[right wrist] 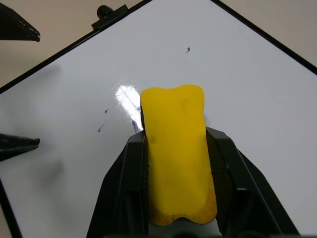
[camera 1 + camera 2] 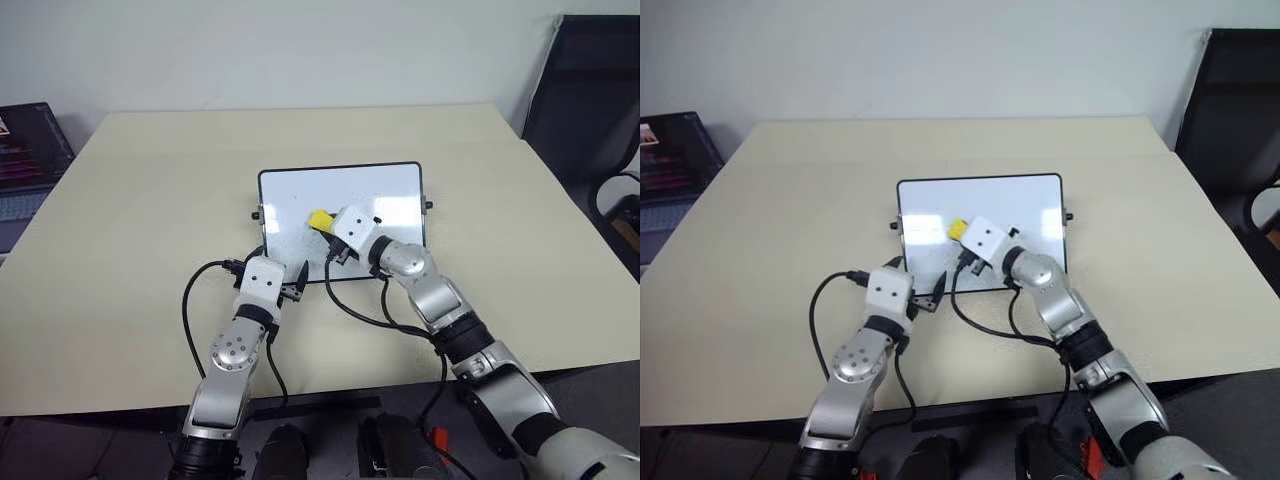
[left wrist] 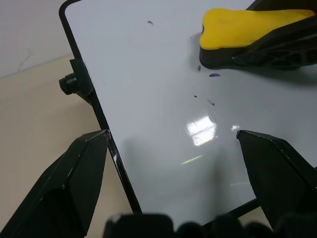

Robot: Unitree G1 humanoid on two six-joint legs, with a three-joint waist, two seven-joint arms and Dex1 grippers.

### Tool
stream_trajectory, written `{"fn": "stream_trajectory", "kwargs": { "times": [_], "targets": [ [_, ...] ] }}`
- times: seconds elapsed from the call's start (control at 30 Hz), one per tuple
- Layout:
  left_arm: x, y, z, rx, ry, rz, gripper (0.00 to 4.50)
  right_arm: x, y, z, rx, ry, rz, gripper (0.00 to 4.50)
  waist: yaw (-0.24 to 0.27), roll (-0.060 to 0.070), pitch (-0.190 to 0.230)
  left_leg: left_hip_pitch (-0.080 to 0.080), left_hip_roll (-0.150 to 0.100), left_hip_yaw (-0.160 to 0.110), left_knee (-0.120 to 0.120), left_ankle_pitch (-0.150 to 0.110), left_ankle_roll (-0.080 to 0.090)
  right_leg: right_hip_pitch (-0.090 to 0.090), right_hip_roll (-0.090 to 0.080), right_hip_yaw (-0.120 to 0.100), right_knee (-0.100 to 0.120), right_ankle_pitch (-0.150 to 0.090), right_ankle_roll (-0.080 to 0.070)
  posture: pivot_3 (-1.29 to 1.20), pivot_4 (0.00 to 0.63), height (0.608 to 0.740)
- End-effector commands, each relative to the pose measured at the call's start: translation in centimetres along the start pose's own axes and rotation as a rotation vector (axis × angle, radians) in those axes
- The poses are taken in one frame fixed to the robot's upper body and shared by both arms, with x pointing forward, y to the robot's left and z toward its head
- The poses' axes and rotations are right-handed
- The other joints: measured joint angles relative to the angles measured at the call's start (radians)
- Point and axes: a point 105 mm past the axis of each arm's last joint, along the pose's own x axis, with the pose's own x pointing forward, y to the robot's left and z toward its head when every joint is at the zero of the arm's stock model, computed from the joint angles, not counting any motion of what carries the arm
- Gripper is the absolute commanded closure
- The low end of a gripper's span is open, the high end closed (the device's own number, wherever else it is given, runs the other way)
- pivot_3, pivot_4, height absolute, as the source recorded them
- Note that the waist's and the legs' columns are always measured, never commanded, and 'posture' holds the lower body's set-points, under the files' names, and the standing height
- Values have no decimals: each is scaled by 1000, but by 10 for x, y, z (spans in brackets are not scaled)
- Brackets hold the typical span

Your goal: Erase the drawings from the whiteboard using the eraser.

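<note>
The whiteboard lies flat in the middle of the table, black-framed with small knobs on its short sides. My right gripper is shut on the yellow eraser, whose dark underside rests on the board's left-centre. Faint traces of the drawings show beside the eraser, with another tiny speck farther off. My left gripper is open at the board's near left corner. One of its fingers is just outside the frame and the other is over the white surface, holding nothing.
The beige table has free room all around the board. A laptop sits past the table's left edge and a black chair stands at the right. Black cables loop off both wrists near the front edge.
</note>
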Motion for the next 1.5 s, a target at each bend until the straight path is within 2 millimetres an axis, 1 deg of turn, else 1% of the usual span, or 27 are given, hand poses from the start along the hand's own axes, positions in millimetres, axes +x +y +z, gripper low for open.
{"fn": "stream_trajectory", "kwargs": {
  "times": [0.03, 0.13, 0.3, 0.4, 0.47, 0.57, 0.8, 0.93, 1.1, 1.2, 1.33, 1.43, 1.5],
  "targets": [
    [1, 5, 14, 9, -59, 18, 0, 4, -6, 12, -15, -42, -20, 3279, 0, 0, 0, 0, 0, 0, 0, 0, 0, 0, 0, 0, 0, 0, 0, 0, 150, 740],
    [1, 5, 14, 7, -59, 23, 0, 5, -1, 10, -12, -39, -6, 3279, 0, 0, 0, 0, 0, 0, 0, 0, 0, 0, 0, 0, 0, 0, 0, 0, 150, 740],
    [0, 5, 14, 4, -57, 36, 0, 1, 10, -1, -25, 0, 32, 3279, 0, 0, 0, 0, 0, 0, 0, 0, 0, 0, 0, 0, 0, 0, 0, 0, 150, 740],
    [0, 6, 14, 4, -57, 40, 0, -7, 21, -15, -58, 52, 88, 3279, 0, 0, 0, 0, 0, 0, 0, 0, 0, 0, 0, 0, 0, 0, 0, 0, 150, 740],
    [0, 5, 14, 3, -57, 40, 0, -13, 24, -25, -74, 84, 105, 3279, 0, 0, 0, 0, 0, 0, 0, 0, 0, 0, 0, 0, 0, 0, 0, 0, 150, 740],
    [0, 5, 14, 3, -57, 38, 0, -23, 22, -36, -71, 122, 101, 3279, 1, 0, 0, 1, 0, 0, 0, 0, 0, 1, 0, 0, 0, 0, 0, 0, 150, 740],
    [3, 1, 14, -3, -60, 16, 0, -31, 9, -43, -52, 156, 56, 3279, 3, 0, 0, 2, -1, 0, 0, 0, 0, 2, 0, 0, 0, 0, 0, 0, 150, 740],
    [6, -1, 14, -5, -63, 4, 0, -33, 2, -38, -44, 137, 24, 3279, 5, 0, 0, 1, -1, 0, 1, 0, 0, 2, 0, 0, 0, 0, 0, 0, 150, 740],
    [9, -2, 15, -7, -73, -5, 0, -21, -2, -8, -26, 15, -25, 3279, 3, 0, 0, 1, -1, 0, 1, 0, 0, 1, 0, 0, 0, 0, 0, 0, 150, 740],
    [10, -2, 14, -8, -71, -9, 0, -14, -3, 2, -34, -19, -33, 3279, 1, 0, 0, 1, 0, 0, 0, 0, 0, 1, 0, 0, 0, 0, 0, 0, 150, 740],
    [9, -2, 11, -12, -61, -10, 0, -3, 2, 8, -32, -32, -25, 3279, -1, 0, 0, 0, 0, 0, 0, 0, 0, 0, 0, 0, 0, 0, 0, 0, 150, 740],
    [7, 1, 12, -11, -69, 12, 0, 4, 11, 15, -22, -54, -1, 3279, -1, 0, 0, 0, 0, 0, 0, 0, 0, 0, 0, 0, 0, 0, 0, 0, 150, 740],
    [6, 4, 12, -9, -65, 25, 0, 8, 18, 16, -29, -55, 23, 3279, -2, 0, 0, 0, 0, 0, 0, 0, 0, 0, 0, 0, 0, 0, 0, 0, 150, 740]
  ]
}}
